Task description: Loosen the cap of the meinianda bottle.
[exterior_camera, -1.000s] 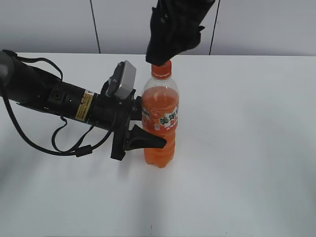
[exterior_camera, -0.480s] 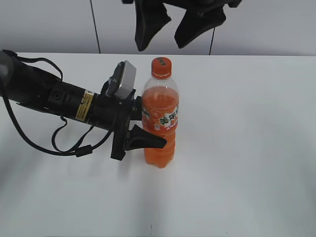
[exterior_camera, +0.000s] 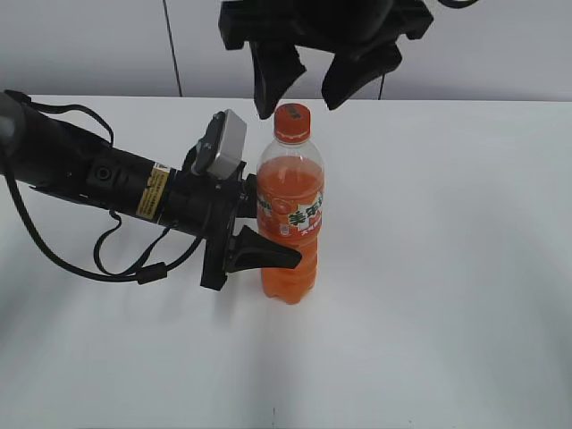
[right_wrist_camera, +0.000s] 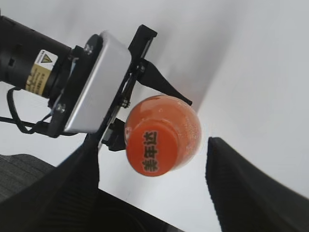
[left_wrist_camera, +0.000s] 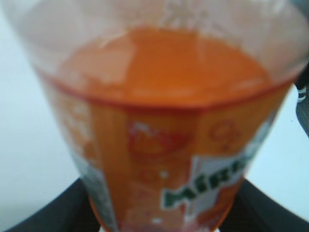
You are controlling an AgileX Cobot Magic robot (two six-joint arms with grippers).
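Observation:
The meinianda bottle [exterior_camera: 290, 214] stands upright on the white table, full of orange drink, with its orange cap [exterior_camera: 291, 121] on. My left gripper [exterior_camera: 279, 243] reaches in from the left and is shut on the bottle at its waist; in the left wrist view the bottle [left_wrist_camera: 159, 121] fills the frame between the jaws [left_wrist_camera: 159, 218]. My right gripper [exterior_camera: 313, 89] hangs open over the top, one finger on each side of the cap, not touching it. The right wrist view looks down on the cap [right_wrist_camera: 152, 148] between the open fingers [right_wrist_camera: 153, 144].
The white table [exterior_camera: 447, 268] spreads around the bottle, with a grey panelled wall [exterior_camera: 89, 45] behind. The left arm's cable [exterior_camera: 116, 268] loops on the table at the left. The left wrist camera housing [right_wrist_camera: 91, 82] sits close beside the bottle's neck.
My right gripper was already open above the cap earlier. It has now come down a little, open, around the cap. The left gripper and bottle have not moved.

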